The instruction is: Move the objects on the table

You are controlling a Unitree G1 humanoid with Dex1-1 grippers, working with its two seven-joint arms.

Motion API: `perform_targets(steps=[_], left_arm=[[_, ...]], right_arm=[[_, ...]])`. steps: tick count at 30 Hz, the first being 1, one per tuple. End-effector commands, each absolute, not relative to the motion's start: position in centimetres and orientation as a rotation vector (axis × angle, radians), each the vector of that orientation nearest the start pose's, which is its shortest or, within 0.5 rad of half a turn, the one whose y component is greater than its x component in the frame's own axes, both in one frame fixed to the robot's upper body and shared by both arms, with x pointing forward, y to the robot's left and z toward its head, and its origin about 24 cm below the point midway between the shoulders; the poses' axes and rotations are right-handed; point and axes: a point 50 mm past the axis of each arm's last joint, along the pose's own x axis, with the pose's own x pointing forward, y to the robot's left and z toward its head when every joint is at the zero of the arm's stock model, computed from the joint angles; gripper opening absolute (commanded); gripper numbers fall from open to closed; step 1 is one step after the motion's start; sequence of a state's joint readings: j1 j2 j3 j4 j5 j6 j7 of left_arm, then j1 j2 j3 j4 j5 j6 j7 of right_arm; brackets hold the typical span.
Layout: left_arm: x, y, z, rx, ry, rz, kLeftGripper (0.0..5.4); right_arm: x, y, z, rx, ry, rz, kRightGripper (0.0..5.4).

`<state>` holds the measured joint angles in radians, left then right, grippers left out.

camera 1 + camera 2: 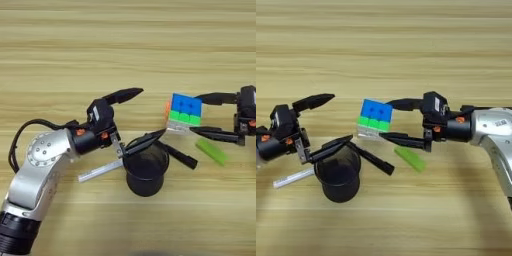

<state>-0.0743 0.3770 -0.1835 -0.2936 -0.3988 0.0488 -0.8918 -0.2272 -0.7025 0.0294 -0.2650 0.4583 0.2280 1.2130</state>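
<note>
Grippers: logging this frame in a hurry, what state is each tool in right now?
Left tool: open, holding nothing, above the black cup.
Right tool: closed, fingers either side of the multicoloured puzzle cube.

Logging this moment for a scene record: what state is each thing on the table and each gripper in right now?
Puzzle cube: unsolved, off the table, held between the right gripper's closed fingers.
Green block: lying flat, free.
Black cup: upright, open top.
Black marker: lying flat beside the cup.
White pen: lying flat, left of the cup.
Left gripper: open, lower finger over the cup's rim.
Right gripper: closed, holding the puzzle cube.
</note>
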Motion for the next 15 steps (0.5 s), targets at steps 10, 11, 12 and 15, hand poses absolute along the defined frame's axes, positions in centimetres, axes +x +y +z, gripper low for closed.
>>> perform_targets(steps=[10,11,12,15], left_arm=[[21.21,11.21,10.80,0.124,-0.167,-1.300,5.40],[21.16,11.19,10.67,0.130,-0.158,-1.305,5.40],[21.16,11.17,10.52,0.139,-0.151,-1.309,5.40],[21.12,11.10,10.35,0.150,-0.143,-1.320,5.40]], right_arm=[[23.08,-17.99,16.78,-0.364,-0.024,1.473,3.32],[23.11,-18.05,16.80,-0.363,-0.023,1.474,3.32],[23.11,-18.09,16.81,-0.362,-0.022,1.477,3.32],[23.05,-18.10,17.02,-0.355,-0.025,1.493,3.32]])
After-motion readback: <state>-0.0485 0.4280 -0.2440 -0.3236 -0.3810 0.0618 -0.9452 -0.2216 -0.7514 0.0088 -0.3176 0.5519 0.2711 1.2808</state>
